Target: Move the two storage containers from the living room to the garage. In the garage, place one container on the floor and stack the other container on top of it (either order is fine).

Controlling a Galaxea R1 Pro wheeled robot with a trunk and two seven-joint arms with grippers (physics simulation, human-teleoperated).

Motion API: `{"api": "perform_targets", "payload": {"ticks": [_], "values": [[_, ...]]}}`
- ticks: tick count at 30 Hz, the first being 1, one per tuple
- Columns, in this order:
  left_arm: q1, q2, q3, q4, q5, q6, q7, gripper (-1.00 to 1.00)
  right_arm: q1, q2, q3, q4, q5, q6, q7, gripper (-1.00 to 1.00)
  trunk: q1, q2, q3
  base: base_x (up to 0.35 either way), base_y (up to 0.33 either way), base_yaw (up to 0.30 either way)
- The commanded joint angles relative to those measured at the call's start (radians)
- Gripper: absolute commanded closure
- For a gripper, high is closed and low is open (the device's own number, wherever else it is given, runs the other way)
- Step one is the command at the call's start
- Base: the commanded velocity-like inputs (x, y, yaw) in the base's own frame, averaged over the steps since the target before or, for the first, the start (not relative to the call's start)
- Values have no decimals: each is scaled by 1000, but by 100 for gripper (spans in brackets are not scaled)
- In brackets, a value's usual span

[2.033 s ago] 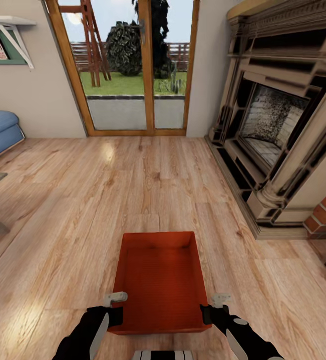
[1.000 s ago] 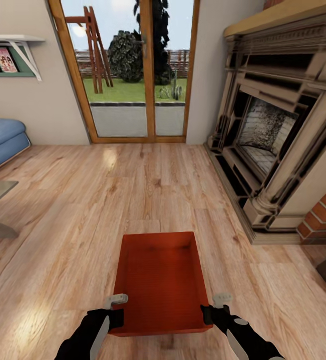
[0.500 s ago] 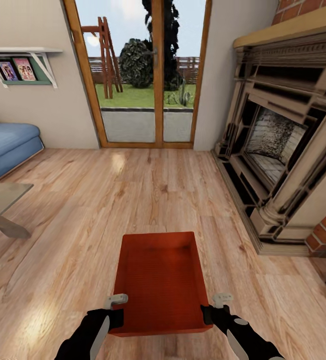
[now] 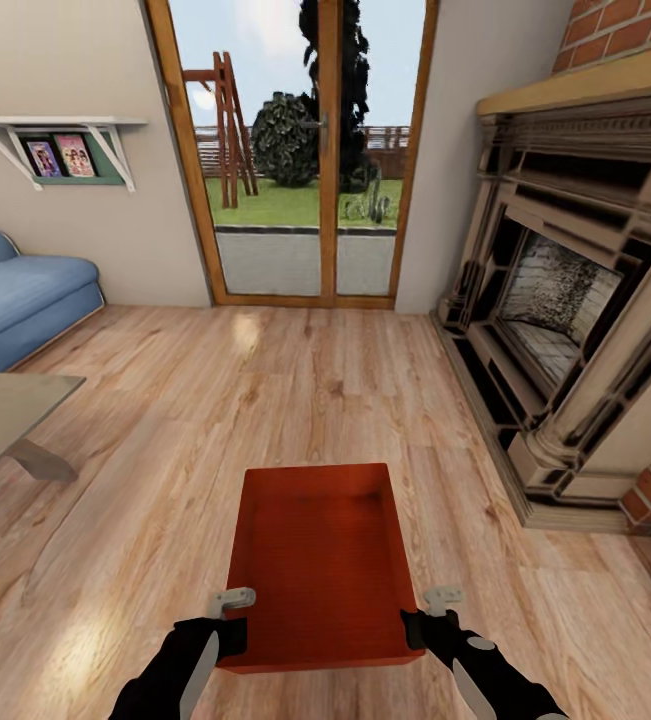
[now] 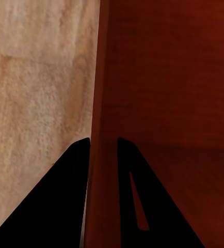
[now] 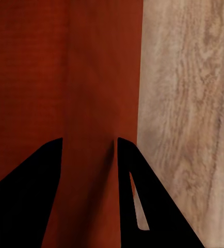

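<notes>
One orange-red storage container (image 4: 320, 560) hangs in front of me over the light wood plank floor (image 4: 295, 400) of the living room. My left gripper (image 4: 233, 625) is shut on its left wall, and my right gripper (image 4: 417, 620) is shut on its right wall. In the left wrist view the two dark fingers (image 5: 70, 196) pinch the bin's wall (image 5: 104, 103). The right wrist view has that gripper's fingers (image 6: 132, 196) clamped on the opposite wall (image 6: 99, 103). The bin is empty and level. The second container is out of view.
Ahead stands a glass door (image 4: 305, 170) in a wooden frame, with a garden behind it. A large fireplace (image 4: 575, 300) lines the right side. At the left are a light-blue sofa (image 4: 20, 305), a grey coffee table (image 4: 5, 415) and a wall shelf (image 4: 60, 140).
The whole view has shifted: the door, fireplace and sofa have slid right and down in the picture and sit farther off. The bin stays held in the same place between both grippers.
</notes>
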Motion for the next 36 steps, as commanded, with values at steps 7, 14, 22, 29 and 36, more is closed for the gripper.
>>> {"api": "perform_targets", "payload": {"ticks": [7, 14, 22, 29, 36], "values": [[0, -2, 2, -3, -36, -44, 8, 100, 0, 4, -3, 3, -11, -12, 4, 100, -27, 49, 32, 0, 0, 46], [0, -2, 2, -3, -36, -44, 9, 100, 0, 4, -3, 4, -14, -36, 3, 100, -54, 98, 66, 0, 0, 0], [0, -1, 2, -3, -36, -44, 9, 100, 0, 4, -2, 4, -14, -36, 4, 100, -85, 154, 104, 0, 0, 0], [0, -1, 2, -3, -36, -44, 9, 100, 0, 4, -2, 4, -14, -37, 4, 100, -111, 203, 137, 0, 0, 0], [0, -1, 2, -3, -36, -44, 9, 100, 0, 4, -2, 4, -14, -37, 4, 100, -138, 252, 170, 0, 0, 4]]}}
